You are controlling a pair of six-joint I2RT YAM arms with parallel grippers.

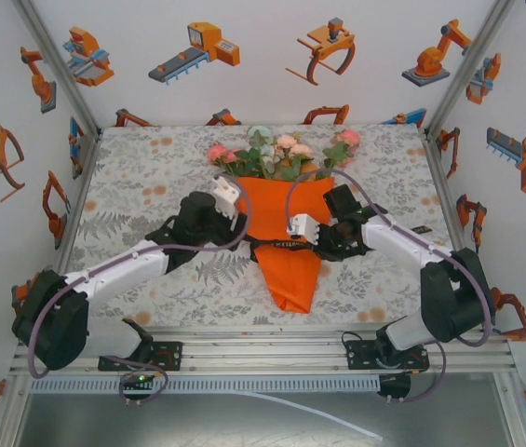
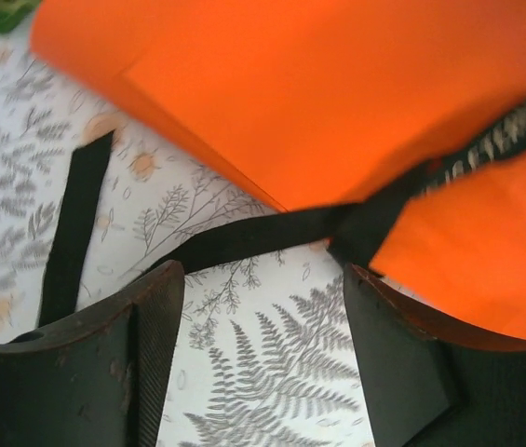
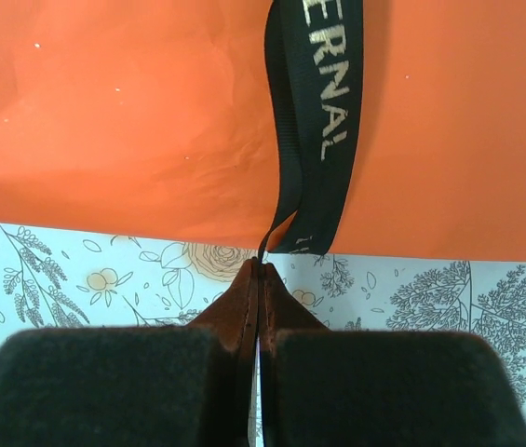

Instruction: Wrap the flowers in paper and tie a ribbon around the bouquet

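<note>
The bouquet lies in the middle of the table as an orange paper cone. Pink, white and green flowers stick out of its wide far end. A black ribbon with pale lettering crosses the cone's narrow part. My left gripper is open at the cone's left side. The ribbon runs just past its fingertips, with nothing between them. My right gripper, at the cone's right edge, is shut on a folded end of the ribbon.
A loose black strip of ribbon lies on the floral tablecloth left of the cone. Printed walls and metal posts enclose the table on three sides. A metal rail runs along the near edge.
</note>
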